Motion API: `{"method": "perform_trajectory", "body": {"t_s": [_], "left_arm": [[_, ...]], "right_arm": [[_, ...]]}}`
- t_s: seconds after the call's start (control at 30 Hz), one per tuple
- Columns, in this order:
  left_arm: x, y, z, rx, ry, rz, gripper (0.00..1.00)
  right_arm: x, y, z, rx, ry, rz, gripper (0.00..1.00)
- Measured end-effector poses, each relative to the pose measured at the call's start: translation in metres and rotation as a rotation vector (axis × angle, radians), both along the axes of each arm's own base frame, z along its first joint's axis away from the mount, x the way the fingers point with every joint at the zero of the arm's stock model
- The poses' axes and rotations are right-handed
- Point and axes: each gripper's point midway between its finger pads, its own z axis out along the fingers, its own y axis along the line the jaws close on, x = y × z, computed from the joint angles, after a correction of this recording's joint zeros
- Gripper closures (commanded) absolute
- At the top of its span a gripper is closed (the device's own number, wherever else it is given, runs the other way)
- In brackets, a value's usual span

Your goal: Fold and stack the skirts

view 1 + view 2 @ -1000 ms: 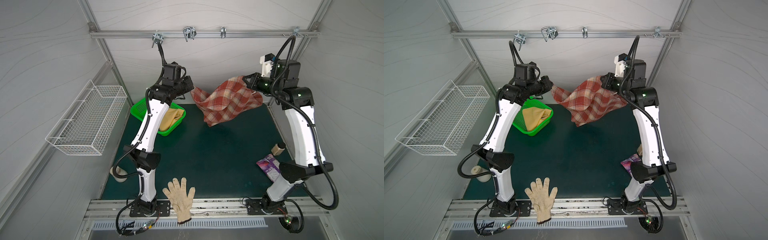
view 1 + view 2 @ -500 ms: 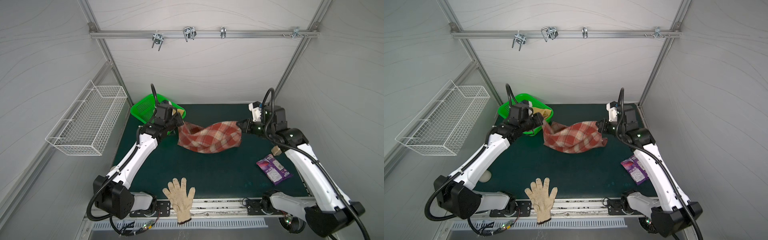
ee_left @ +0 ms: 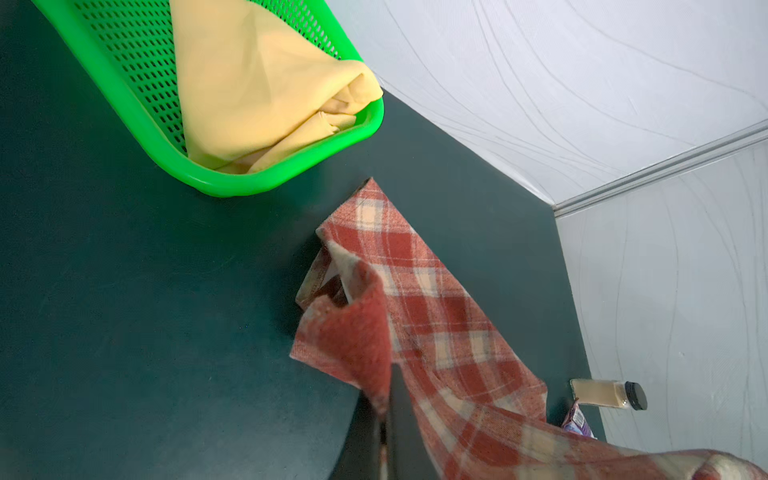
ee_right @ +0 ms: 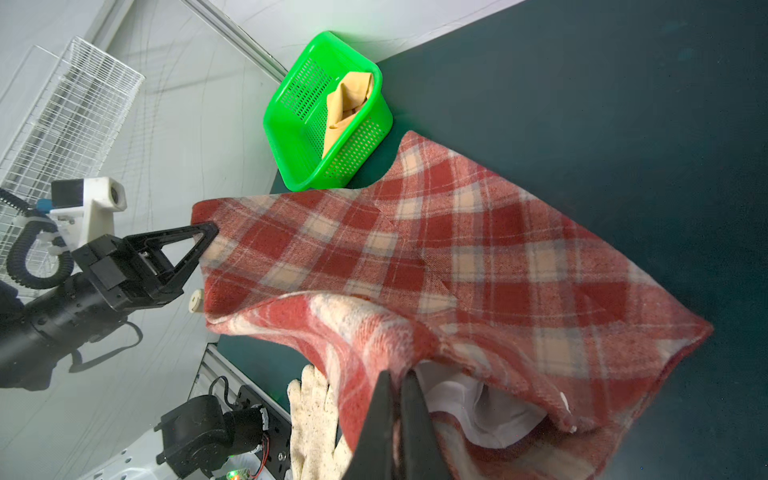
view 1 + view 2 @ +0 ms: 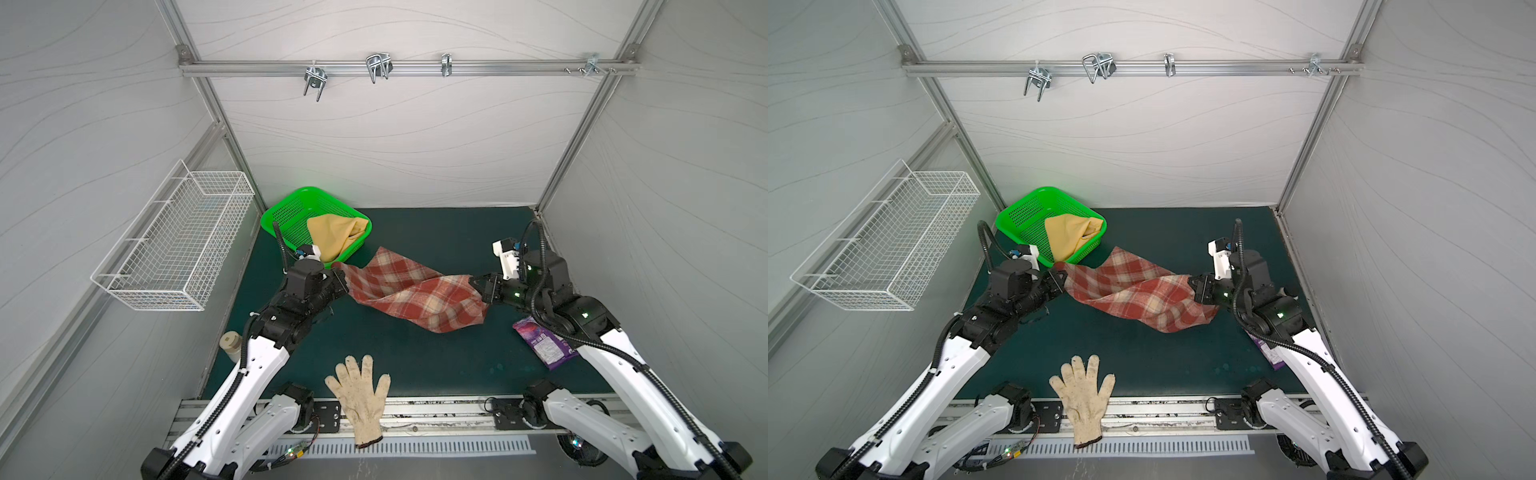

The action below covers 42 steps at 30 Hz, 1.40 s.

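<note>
The left gripper and right gripper each clamp an end of the plaid skirt, stretched low over the mat; neither skirt looks folded, and the yellow skirt lies bunched in the basket

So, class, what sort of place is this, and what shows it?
Probably a robotics test cell: a left arm and right arm bolted to a metal rail, white panel walls in an aluminium frame, a wall-hung wire basket.
</note>
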Motion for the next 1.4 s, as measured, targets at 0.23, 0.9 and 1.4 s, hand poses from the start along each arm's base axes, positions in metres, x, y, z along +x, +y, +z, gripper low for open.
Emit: {"method": "perform_trajectory", "body": {"t_s": [0.23,0.9,1.4], "left_arm": [[0.02,-0.008,0.047,0.011,-0.046,-0.021,1.0],[-0.012,0.005,0.002,0.013,0.022,-0.001,1.0],[0.206,-0.102,0.098,-0.016,-0.051,-0.209,1.0]], "right_arm": [[0.009,0.008,0.032,0.043,-0.069,0.01,1.0],[-0.023,0.018,-0.005,0.071,0.002,0.084,1.0],[0.174,-0.035,0.07,0.089,-0.077,-0.192,1.0]]}}
